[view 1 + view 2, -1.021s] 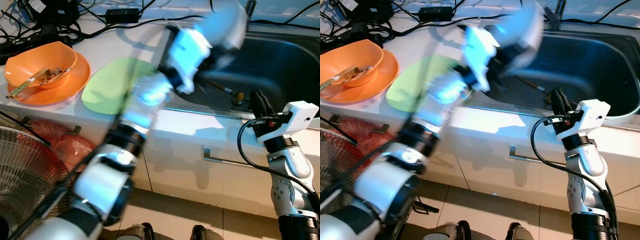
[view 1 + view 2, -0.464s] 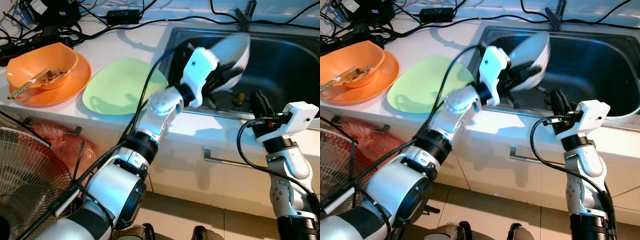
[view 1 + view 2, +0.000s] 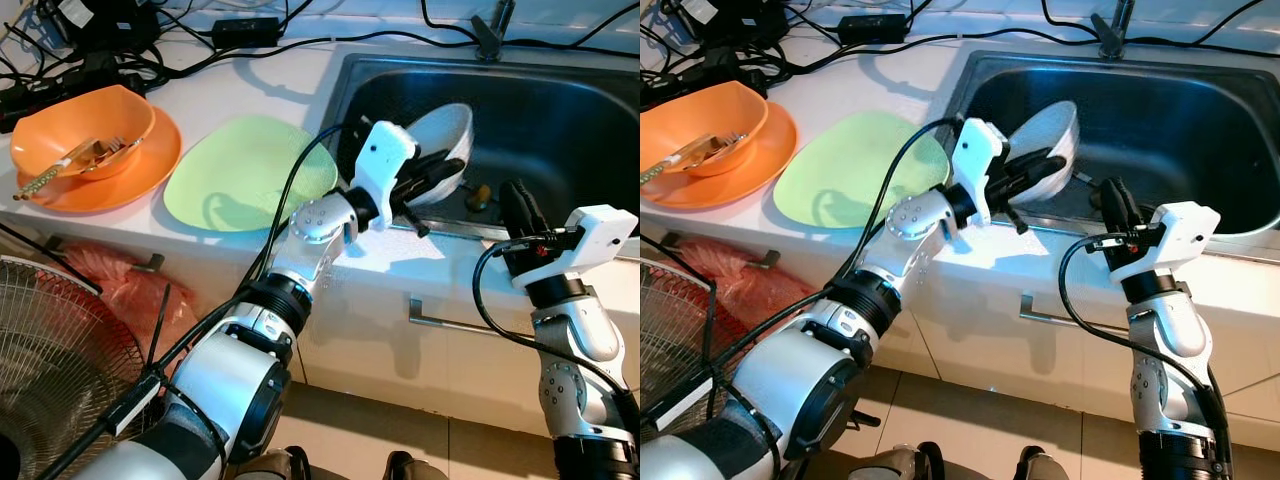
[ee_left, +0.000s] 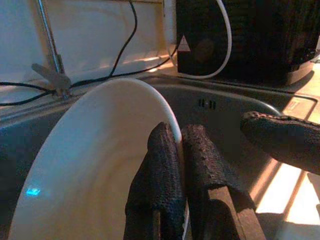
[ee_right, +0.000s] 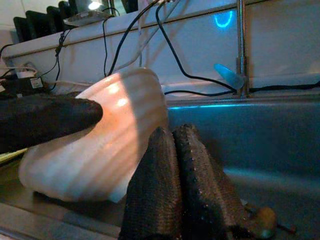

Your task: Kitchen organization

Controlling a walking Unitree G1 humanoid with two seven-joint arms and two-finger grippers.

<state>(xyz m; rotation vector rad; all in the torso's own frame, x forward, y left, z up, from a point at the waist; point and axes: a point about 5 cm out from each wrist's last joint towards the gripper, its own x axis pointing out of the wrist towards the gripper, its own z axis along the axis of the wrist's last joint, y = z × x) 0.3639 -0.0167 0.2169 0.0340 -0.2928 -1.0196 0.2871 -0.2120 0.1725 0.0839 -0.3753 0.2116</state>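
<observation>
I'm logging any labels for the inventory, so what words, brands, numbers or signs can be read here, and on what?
No text can be read in these pictures.
Black box behind the sink: a small triangular warning sign, no legible words.
White bowl, held on its rim by the left gripper: no marking.
Green plate and orange bowl: no marking.

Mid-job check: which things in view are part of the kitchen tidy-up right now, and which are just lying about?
In play:
- white bowl, pinched at its rim by the left gripper
- sink
- right gripper, at the sink's front edge

Lying about:
- green plate
- orange bowl on orange plate
- cables
- fan
</observation>
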